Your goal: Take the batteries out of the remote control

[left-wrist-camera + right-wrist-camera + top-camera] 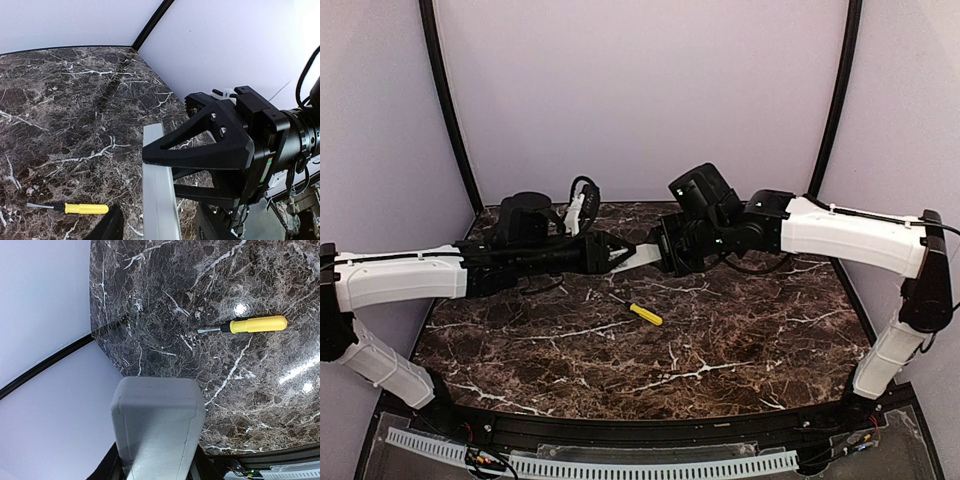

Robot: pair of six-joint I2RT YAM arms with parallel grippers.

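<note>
The white remote control [642, 256] hangs in the air over the back middle of the table, between the two grippers. My right gripper [666, 250] is shut on one end of it. In the right wrist view the remote [157, 420] fills the space between that gripper's [155, 474] two fingers. My left gripper [618, 256] stands around the other end. In the left wrist view marble shows on both sides of the remote [159, 200], between it and that gripper's [157, 222] fingers. The batteries are hidden.
A yellow-handled screwdriver [642, 313] lies on the marble table [720, 340] in front of the grippers. It also shows in the left wrist view [80, 208] and the right wrist view [250, 325]. Curved black poles and pale walls stand behind.
</note>
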